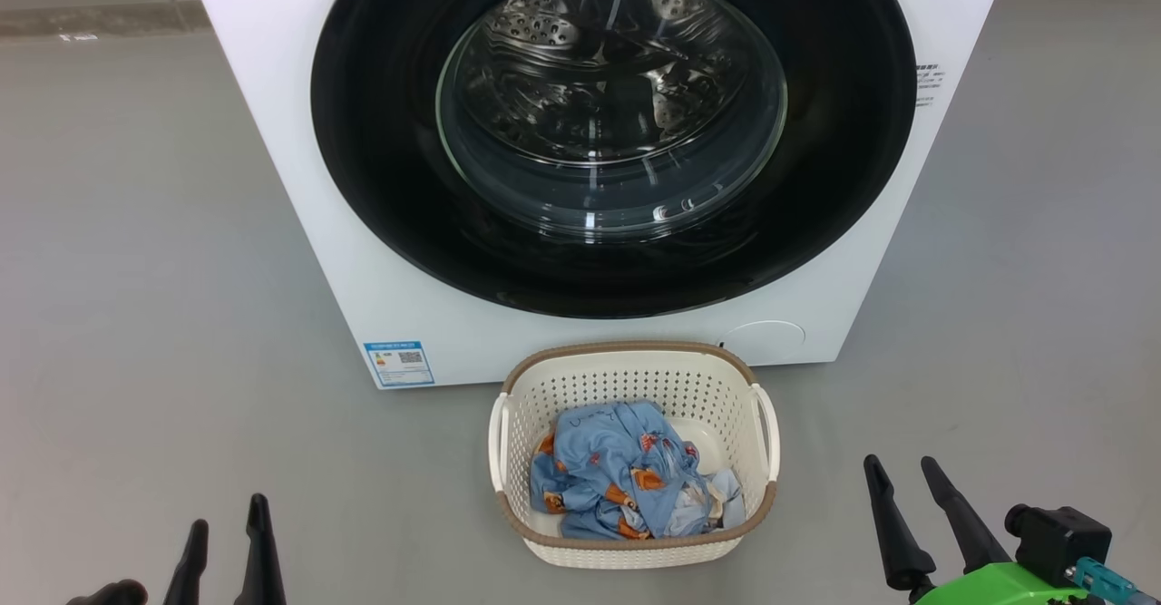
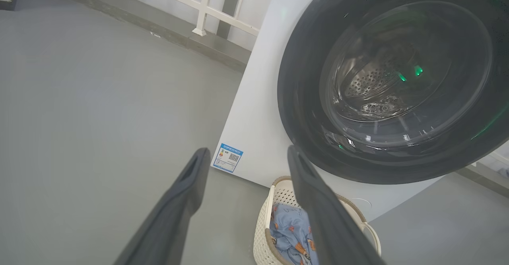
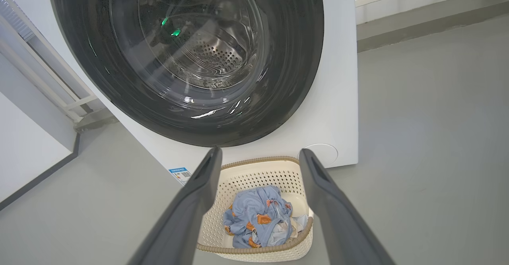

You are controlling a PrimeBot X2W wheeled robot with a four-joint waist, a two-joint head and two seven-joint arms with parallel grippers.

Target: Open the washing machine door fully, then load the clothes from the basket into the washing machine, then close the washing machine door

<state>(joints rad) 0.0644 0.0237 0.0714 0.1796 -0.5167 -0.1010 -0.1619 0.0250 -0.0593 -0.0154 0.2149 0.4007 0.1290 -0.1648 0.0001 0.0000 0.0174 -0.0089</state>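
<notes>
Head view: the washing machine (image 1: 272, 88) stands on the grey floor (image 1: 136, 269), and the washing machine door (image 1: 381, 179) lies shut, flat against its front, the steel drum showing through the glass. The basket (image 1: 626, 351) sits on the floor just in front of the washing machine, below the door, with the clothes (image 1: 626, 469) heaped inside it. A small blue label (image 1: 399, 363) is at the washing machine's lower corner. The left tool (image 1: 229, 516) and the right tool (image 1: 900, 464) hang farther out from the washing machine than the basket, one on each side of it, well apart from the clothes. Each has its fingers spread and nothing between them.

Left wrist view: the left tool (image 2: 247, 153) points at the washing machine's lower front, fingers wide apart and empty. The basket (image 2: 262, 225) is partly behind one finger.

Right wrist view: the right tool (image 3: 260, 153) stands open and empty. The basket (image 3: 258, 175) and clothes (image 3: 250, 209) show between its fingers, against the foot of the washing machine, untouched.
</notes>
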